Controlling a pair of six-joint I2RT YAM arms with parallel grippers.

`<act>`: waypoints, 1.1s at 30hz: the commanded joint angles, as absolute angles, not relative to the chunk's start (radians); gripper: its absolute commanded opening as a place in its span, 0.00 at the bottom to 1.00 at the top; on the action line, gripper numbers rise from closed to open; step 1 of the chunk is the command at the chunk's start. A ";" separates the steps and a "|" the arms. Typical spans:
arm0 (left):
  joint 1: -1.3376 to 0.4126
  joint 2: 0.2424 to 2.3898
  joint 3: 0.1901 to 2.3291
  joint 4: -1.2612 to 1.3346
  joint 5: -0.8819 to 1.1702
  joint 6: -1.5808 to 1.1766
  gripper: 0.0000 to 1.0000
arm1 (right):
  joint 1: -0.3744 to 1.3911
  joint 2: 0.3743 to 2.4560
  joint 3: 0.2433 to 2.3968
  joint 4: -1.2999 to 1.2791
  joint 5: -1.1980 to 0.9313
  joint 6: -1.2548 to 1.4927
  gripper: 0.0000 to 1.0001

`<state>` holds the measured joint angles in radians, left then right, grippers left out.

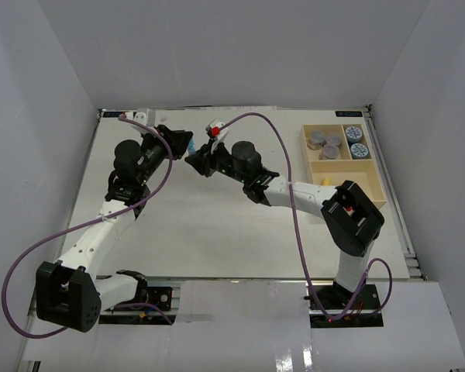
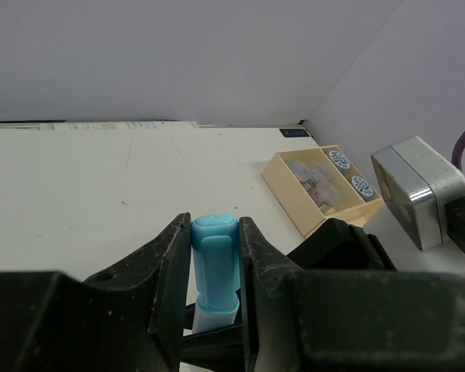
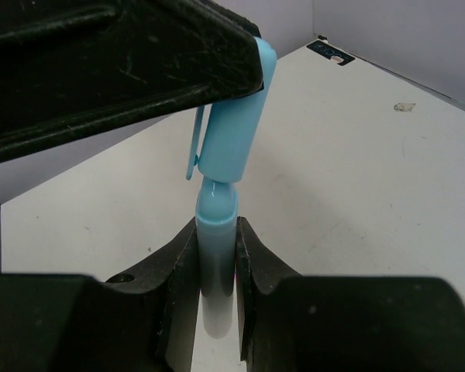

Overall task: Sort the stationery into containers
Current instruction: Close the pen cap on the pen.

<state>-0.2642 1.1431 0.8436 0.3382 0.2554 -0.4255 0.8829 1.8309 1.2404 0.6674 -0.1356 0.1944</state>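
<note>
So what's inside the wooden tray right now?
The wooden tray holds grey rolls and two patterned rolls in its far sections; the right arm covers part of the near section.

Two arms crossing mid-table, wooden tray [image 1: 380, 180] against right edge, bare tabletop [image 1: 209, 232] near front

Blue marker [image 3: 217, 256] btwn right end effector [image 3: 217, 271] fingers, cap in left end effector [image 3: 139, 70].

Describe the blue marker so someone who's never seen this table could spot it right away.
Look at the far middle of the white table, where the two black arms meet. The light blue marker is held off the surface there, its clipped cap in the left pincer and its barrel in the right pincer. It is the only stationery outside the wooden tray.
</note>
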 commanded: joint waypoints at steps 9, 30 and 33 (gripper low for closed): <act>-0.267 1.131 0.828 0.393 0.298 -0.405 0.14 | 0.870 1.764 1.235 0.730 -0.129 0.209 0.08; -0.299 1.163 0.816 0.391 0.304 -0.387 0.14 | 0.856 1.727 1.307 0.755 -0.095 0.179 0.08; -0.319 1.163 0.815 0.387 0.293 -0.365 0.13 | 0.851 1.715 1.315 0.752 -0.098 0.183 0.08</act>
<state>-0.2920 1.1568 0.8387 0.4213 0.2855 -0.3920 0.8619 1.7916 1.2423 0.6498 -0.1238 0.1982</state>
